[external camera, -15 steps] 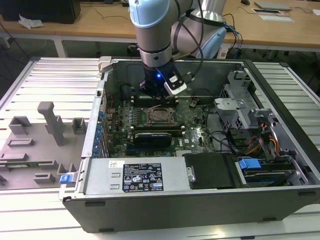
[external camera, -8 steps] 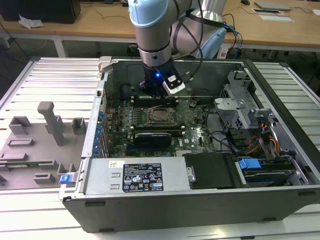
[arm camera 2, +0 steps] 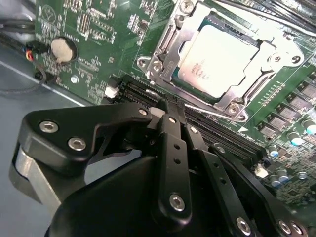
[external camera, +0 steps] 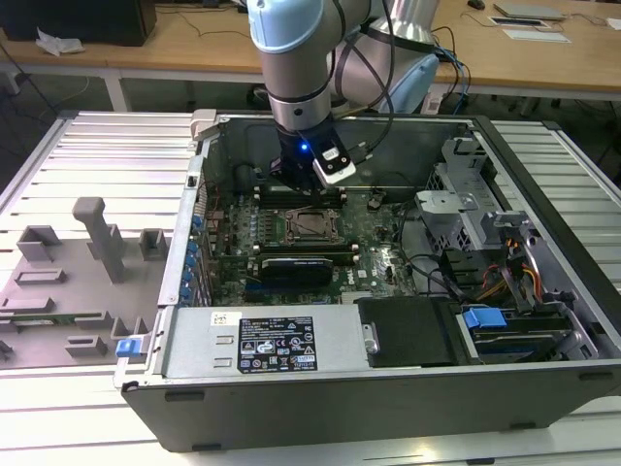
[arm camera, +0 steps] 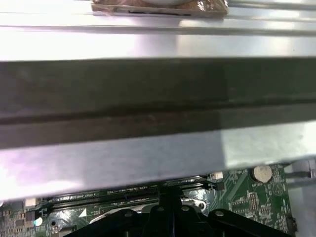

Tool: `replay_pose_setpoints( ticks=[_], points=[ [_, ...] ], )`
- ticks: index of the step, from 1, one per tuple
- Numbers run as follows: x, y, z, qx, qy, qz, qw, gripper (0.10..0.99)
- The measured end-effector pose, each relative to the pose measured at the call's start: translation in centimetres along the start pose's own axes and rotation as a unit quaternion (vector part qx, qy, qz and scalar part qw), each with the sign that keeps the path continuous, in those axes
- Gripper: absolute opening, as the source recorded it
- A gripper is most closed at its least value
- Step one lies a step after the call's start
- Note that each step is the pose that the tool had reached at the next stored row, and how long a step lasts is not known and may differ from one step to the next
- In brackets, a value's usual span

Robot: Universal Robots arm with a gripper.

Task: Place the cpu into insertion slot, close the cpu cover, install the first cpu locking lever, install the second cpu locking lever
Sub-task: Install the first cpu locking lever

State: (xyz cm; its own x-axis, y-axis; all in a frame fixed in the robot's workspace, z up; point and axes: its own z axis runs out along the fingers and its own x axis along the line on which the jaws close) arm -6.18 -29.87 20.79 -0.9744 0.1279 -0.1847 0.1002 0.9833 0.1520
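Note:
The cpu (arm camera 2: 217, 57), a dull silver square, lies flat in the insertion slot (external camera: 310, 225) on the green motherboard. The cpu cover (arm camera 2: 165, 49), a silver frame plate with a window, lies down around it. A thin silver lever rod (arm camera 2: 210, 109) runs along the socket edge nearest my fingers. My gripper (arm camera 2: 168, 109) is shut, its black fingers pressed together with nothing visibly between them, the tips just beside that edge over the memory slots. In the exterior view the gripper (external camera: 299, 181) hangs inside the case just behind the socket. In the first wrist view its fingers (arm camera: 170, 200) point at the board.
Long black memory slots (arm camera 2: 232, 143) flank the socket. A coin battery (arm camera 2: 63, 49) sits on the board. The case wall (arm camera: 158, 98) stands close by. A power supply (external camera: 262, 345) and drive cage (external camera: 466, 209) crowd the case. A grey fixture tray (external camera: 68, 282) lies on the exterior view's left.

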Motion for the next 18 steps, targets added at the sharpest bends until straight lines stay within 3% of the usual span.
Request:
replay_pose_setpoints(
  ticks=[5, 18],
  points=[
    [0.11, 0.61, 0.18, 0.0025, -0.002, 0.013, 0.9999, 0.106],
    [0.26, 0.55, 0.85, 0.0085, -0.0043, 0.025, 0.9996, 0.106]
  ],
)
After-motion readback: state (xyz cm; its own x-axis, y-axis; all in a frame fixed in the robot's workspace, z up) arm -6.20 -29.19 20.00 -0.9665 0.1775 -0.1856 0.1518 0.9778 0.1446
